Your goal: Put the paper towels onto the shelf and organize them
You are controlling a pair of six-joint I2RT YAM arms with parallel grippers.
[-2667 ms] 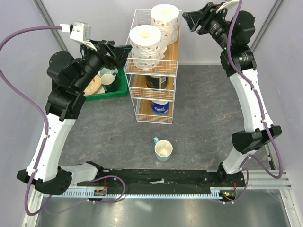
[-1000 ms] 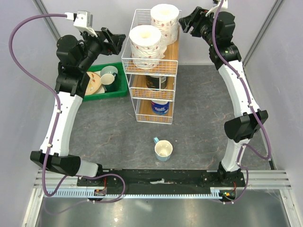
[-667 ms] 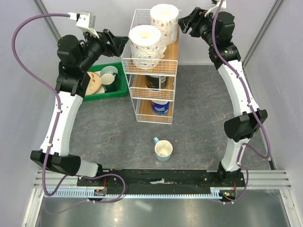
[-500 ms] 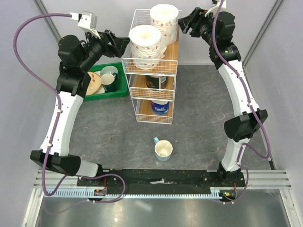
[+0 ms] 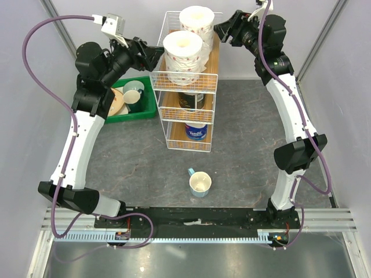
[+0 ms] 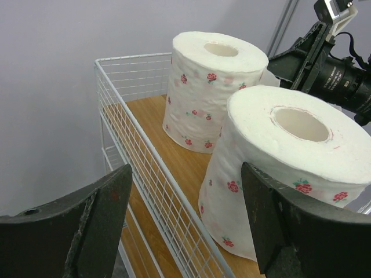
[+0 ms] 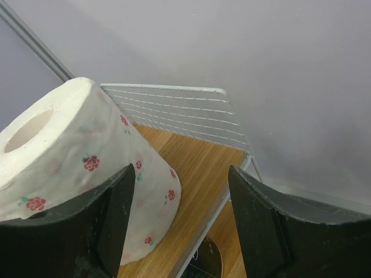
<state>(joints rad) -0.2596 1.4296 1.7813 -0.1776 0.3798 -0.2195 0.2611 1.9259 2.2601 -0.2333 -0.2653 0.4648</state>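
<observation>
The white wire shelf with wooden boards stands at the far middle of the table, between the two arms. The left gripper hangs just beside its left wire wall, at the height of the top tier. Its fingers are apart and hold nothing. The near roll is right behind that wall, close in front of them but not between them. The right gripper is at the far right corner of the same tier, also with fingers apart and empty. The far roll stands near it, inside the wire wall; if they touch I cannot tell.

Both rolls stand upright on the top board, one behind the other and very close. They are white with an embossed surface, small red roses printed on the sides and a hollow core on top. On the middle tier is a dark container, on the bottom tier a blue container.
</observation>
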